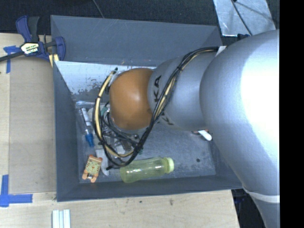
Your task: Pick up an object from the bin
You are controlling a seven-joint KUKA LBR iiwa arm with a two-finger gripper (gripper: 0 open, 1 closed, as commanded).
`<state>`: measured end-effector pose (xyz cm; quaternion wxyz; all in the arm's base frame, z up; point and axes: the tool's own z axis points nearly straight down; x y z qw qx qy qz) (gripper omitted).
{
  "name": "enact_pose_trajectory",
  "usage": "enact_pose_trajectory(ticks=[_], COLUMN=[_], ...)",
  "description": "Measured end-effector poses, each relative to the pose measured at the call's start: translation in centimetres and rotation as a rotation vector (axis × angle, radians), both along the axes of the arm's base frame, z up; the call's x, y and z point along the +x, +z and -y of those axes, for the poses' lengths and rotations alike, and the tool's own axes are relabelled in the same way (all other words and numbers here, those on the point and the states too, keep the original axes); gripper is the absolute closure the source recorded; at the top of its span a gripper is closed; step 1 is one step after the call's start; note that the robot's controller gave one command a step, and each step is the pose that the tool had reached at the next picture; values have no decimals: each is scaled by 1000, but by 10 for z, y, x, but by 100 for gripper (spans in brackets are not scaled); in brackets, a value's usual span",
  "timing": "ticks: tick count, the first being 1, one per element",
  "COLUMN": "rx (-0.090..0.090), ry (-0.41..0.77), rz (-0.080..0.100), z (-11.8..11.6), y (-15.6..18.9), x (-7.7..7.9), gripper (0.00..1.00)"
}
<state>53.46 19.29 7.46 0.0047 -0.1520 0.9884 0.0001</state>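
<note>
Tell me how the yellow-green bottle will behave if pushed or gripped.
The yellow-green bottle lies on its side, so it would likely roll if nudged. Translucent and seemingly empty, it is probably light. Its smooth plastic may slip or dent when squeezed.

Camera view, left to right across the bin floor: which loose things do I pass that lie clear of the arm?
small orange-and-tan toy → yellow-green plastic bottle lying on its side → small white piece
</note>
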Motion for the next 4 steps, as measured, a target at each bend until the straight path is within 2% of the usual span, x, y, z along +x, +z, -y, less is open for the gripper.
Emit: enact_pose_trajectory(ticks=[1,2,3,4], rx=[0,-1,-19,-17], ry=[309,419,673,670], rz=[-6,-5,-6,-6], z=[22,50,-41,-40], y=[-3,-3,0,-1], x=[20,25,9,10], gripper=[0,0,100,100])
